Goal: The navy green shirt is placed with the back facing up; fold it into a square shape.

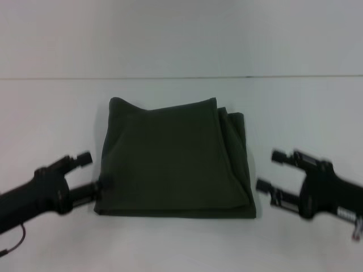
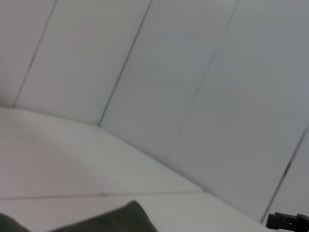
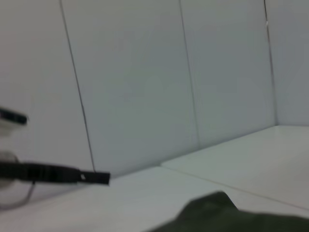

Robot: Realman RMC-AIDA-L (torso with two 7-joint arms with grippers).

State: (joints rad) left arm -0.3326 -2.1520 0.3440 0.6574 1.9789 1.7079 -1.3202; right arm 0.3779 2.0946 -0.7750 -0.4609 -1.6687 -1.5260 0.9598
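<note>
Shirt's folded up, both arms hanging out beside it

The navy green shirt [image 1: 173,158] lies square-ish on the white table [image 1: 181,243]; left gripper [image 1: 93,173] hovers over its near-left edge, right gripper [image 1: 271,170] just off right, both spread wide, nothing grasped.

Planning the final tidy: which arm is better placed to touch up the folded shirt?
Probably left. The left gripper, open, has a fingertip above the navy green shirt near its corner; the right gripper, also open, sits clear of it.

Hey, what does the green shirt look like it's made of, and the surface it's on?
The navy green shirt looks like soft matte woven or knit cloth: it lies folded in limp layers with rounded edges. The table seems a smooth, hard white surface, possibly laminate, with a faint sheen; its exact material is unclear.
</note>
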